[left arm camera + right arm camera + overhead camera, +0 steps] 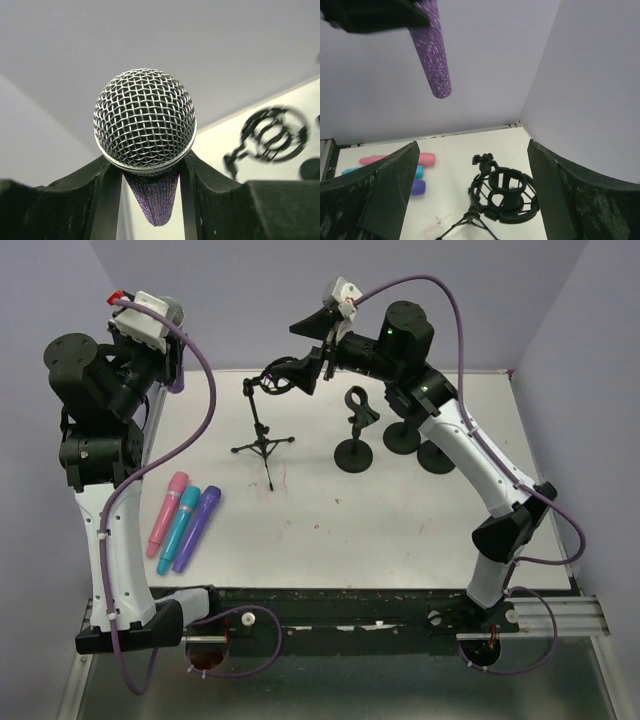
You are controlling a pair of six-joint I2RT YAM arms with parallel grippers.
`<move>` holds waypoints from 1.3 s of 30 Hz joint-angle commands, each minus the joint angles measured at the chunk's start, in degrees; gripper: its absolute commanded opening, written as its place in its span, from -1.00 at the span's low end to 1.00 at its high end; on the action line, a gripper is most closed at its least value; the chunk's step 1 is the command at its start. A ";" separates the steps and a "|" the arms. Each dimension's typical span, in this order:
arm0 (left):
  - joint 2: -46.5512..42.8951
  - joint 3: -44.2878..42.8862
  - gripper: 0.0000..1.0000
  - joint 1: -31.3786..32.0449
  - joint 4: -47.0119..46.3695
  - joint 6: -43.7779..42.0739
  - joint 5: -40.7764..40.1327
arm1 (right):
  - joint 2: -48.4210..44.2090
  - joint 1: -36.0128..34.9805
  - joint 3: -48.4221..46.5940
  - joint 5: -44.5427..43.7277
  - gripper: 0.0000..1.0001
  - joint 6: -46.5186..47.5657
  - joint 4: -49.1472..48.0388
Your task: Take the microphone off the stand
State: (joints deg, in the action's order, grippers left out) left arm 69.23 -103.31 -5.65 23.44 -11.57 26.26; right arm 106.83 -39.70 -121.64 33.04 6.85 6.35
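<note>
Walls of pale lavender enclose the white table. Left fingers clamp the purple microphone aloft, clear of the tripod stand; right fingers gape wide above its mount.

No lettering, brand, number or sign can be read in any view; the microphone close to the left wrist camera shows only plain mesh and a glittery purple handle; the three coloured tubes on the tabletop are too small to tell.
</note>
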 commanded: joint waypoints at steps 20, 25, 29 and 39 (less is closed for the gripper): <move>4.85 39.85 -1.00 -21.94 12.87 -17.79 -23.54 | -17.53 -0.29 21.54 1.94 0.93 4.75 6.39; 13.10 36.79 -1.00 -22.04 10.48 -16.65 -22.66 | -17.44 -0.37 22.33 2.82 0.93 4.48 6.66; 21.89 30.02 -1.00 -22.39 14.26 -14.19 -21.34 | -17.62 -0.46 22.85 2.91 0.93 4.31 6.75; 30.25 27.28 -0.50 -22.65 17.43 -9.70 -16.69 | -19.38 -0.37 25.40 1.68 0.93 6.07 7.98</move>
State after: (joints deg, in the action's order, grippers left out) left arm 97.58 -75.53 -27.79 39.31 -23.88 5.41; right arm 89.45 -39.75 -96.77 35.00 11.81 13.30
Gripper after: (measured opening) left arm 0.491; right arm 0.964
